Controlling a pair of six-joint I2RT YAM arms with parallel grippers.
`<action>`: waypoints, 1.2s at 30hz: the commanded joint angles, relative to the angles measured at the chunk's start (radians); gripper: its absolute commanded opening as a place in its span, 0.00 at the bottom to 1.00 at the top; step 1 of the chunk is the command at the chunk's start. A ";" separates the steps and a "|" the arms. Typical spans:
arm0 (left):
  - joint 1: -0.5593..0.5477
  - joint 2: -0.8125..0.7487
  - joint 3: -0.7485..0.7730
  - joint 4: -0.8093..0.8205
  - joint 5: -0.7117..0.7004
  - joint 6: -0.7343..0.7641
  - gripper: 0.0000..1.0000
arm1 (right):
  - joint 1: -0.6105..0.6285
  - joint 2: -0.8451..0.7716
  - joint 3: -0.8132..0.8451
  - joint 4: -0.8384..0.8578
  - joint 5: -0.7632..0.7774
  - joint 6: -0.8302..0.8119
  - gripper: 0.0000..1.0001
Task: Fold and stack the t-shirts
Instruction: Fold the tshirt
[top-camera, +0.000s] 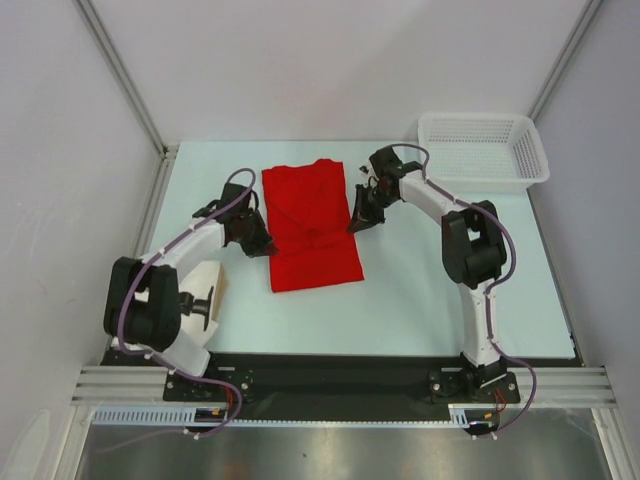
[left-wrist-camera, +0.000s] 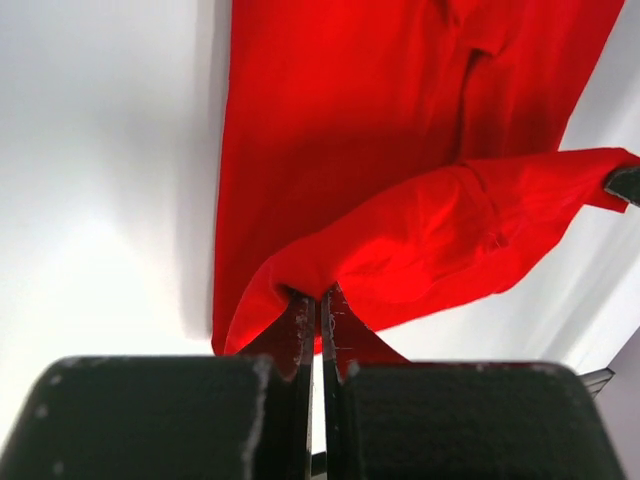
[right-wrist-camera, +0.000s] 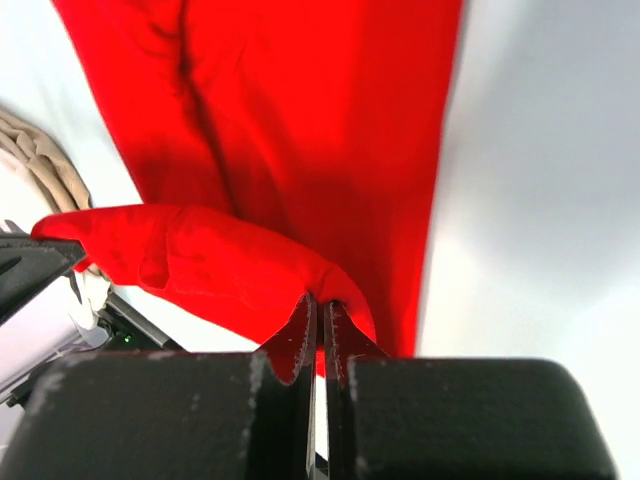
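the left hand (left-wrist-camera: 318, 300) and right hand (right-wrist-camera: 320, 305) are both pinched tight on the soft red t-shirt (top-camera: 310, 225), holding up a saggy fold. the rest lies flat, mid table (top-camera: 430, 300).

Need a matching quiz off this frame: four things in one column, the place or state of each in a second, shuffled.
Things:
1. red t-shirt
2. white mesh basket
3. left gripper
4. beige cloth

Places or states:
A. far right corner of the table
B. shut on the shirt's left edge
C. mid-table, partly folded
D. beside the left arm, near its base

Pairs: 1-C, 2-A, 3-B, 4-D
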 joint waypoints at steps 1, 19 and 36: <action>0.022 0.053 0.068 0.019 0.037 0.054 0.00 | -0.020 0.044 0.070 -0.044 -0.045 -0.035 0.00; 0.043 0.159 0.120 0.038 0.017 0.041 0.00 | -0.055 0.176 0.215 -0.080 -0.122 -0.051 0.01; 0.063 0.220 0.155 0.041 0.013 0.021 0.03 | -0.059 0.240 0.294 -0.083 -0.145 -0.035 0.07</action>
